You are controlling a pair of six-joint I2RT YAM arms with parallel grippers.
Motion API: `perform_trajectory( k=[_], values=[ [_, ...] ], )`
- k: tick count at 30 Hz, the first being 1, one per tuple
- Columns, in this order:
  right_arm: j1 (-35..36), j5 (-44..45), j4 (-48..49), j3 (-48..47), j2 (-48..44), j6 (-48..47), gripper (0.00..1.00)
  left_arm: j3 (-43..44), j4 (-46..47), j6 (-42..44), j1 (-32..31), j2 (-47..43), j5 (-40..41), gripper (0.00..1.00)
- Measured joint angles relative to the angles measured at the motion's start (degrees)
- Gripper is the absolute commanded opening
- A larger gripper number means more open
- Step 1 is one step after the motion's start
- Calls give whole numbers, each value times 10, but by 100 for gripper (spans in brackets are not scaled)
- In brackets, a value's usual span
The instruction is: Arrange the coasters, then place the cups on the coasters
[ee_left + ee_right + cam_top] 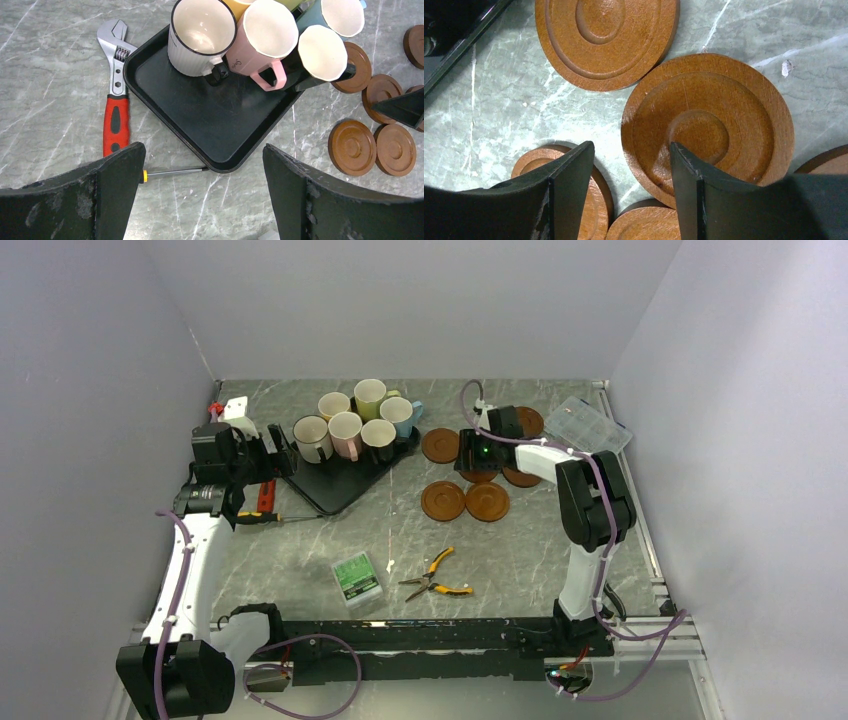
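Several mugs stand bunched on the far end of a black tray point(335, 488): cream-white point(311, 437), pink point(346, 432), black point(378, 438), light blue point(398, 415), yellow-green point(370, 395) and yellow-orange point(333, 405). Reddish-brown coasters point(443, 500) lie loose to the tray's right. My right gripper point(630, 146) hangs open low over them. One finger is above a large coaster point(719, 115), whose left rim shows in the gap. My left gripper point(202, 149) is wide open and empty raised beside the tray's left end, short of the cream-white mug point(200, 35).
A red-handled wrench point(116, 100) and a thin screwdriver point(175, 171) lie left of and beside the tray. Pliers point(435, 578) and a small green box point(357, 578) sit toward the near edge. A clear plastic case point(595, 425) rests at the far right. Walls close in on three sides.
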State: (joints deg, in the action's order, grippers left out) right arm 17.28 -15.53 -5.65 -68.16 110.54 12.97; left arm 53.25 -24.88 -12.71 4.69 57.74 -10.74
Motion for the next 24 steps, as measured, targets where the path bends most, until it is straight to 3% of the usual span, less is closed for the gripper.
perform_trajectory(
  k=[11, 17, 24],
  values=[
    [4, 50, -51, 7, -101, 19, 75, 0, 0, 0, 0, 0, -1, 94],
    [4, 58, -48, 106, -213, 67, 82, 0, 0, 0, 0, 0, 0, 94],
    [7, 58, -43, 195, -229, 107, 85, 0, 0, 0, 0, 0, 0, 94]
  ],
)
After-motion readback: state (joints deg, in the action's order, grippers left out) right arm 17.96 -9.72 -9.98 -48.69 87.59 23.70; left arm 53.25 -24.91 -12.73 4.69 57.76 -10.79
